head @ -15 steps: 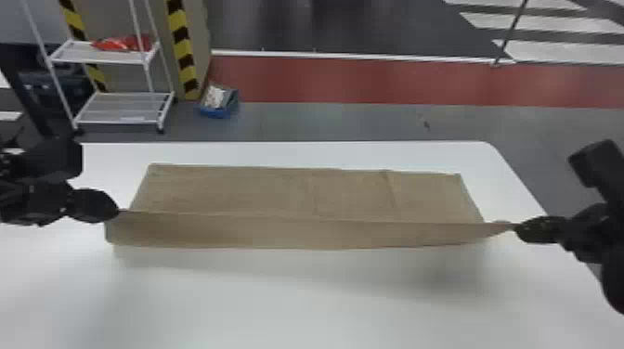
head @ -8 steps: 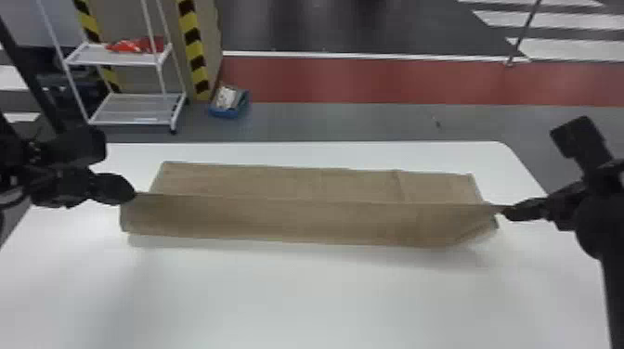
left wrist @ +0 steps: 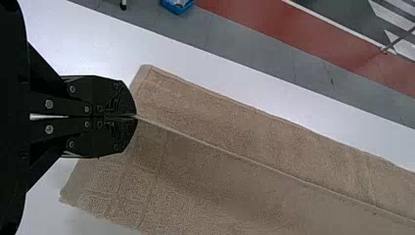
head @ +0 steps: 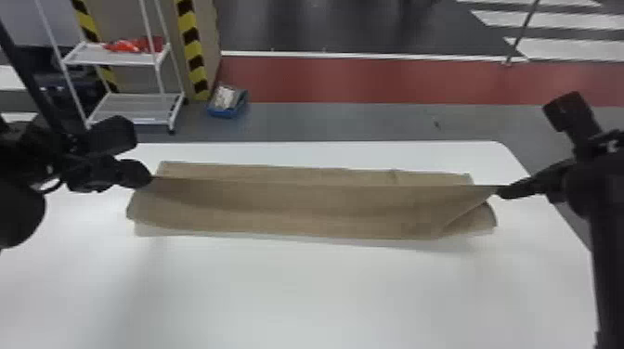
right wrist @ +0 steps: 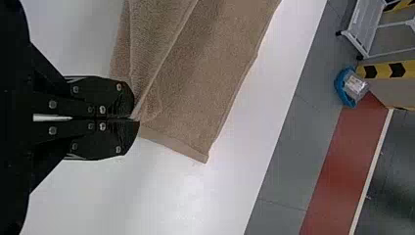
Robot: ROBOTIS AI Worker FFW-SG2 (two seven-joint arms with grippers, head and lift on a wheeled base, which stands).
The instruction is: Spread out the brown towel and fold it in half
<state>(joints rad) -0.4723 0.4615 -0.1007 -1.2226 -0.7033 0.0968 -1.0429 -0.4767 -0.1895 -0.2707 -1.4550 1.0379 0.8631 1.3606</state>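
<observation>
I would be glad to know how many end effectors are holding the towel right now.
2. The left end effector grips the towel at the left end of its raised edge, and the right end effector grips the right end of that edge.

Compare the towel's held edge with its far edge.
The held edge is raised, while the far edge lies on the table. The left gripper and right gripper pinch the held edge's ends; the far edge is free. The held edge looks taut and straight, the far edge slightly wavy. Both belong to the brown towel.
</observation>
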